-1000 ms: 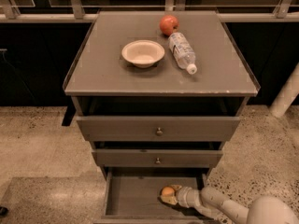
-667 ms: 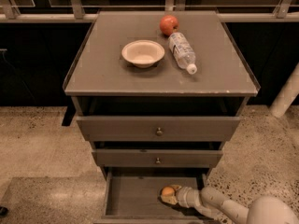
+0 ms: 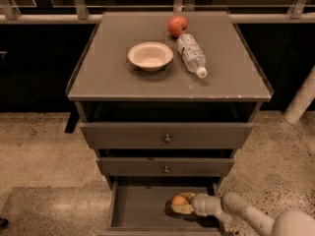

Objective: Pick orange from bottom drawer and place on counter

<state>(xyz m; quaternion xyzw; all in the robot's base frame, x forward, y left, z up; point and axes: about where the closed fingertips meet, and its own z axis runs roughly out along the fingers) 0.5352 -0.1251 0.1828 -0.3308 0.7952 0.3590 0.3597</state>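
The orange (image 3: 177, 199) is held just off the floor of the open bottom drawer (image 3: 140, 210), right of its middle. My gripper (image 3: 179, 205) reaches into the drawer from the lower right and is right at the orange, holding it low over the drawer floor. The pale arm (image 3: 236, 211) runs back to the lower right corner. The counter (image 3: 108, 77) is the flat grey top of the cabinet, well above the gripper.
On the counter stand a cream bowl (image 3: 150, 56), a red apple (image 3: 177, 25) at the back and a clear water bottle (image 3: 192, 54) lying on its side. The two upper drawers (image 3: 167, 137) with round knobs are partly pulled out above the bottom drawer.
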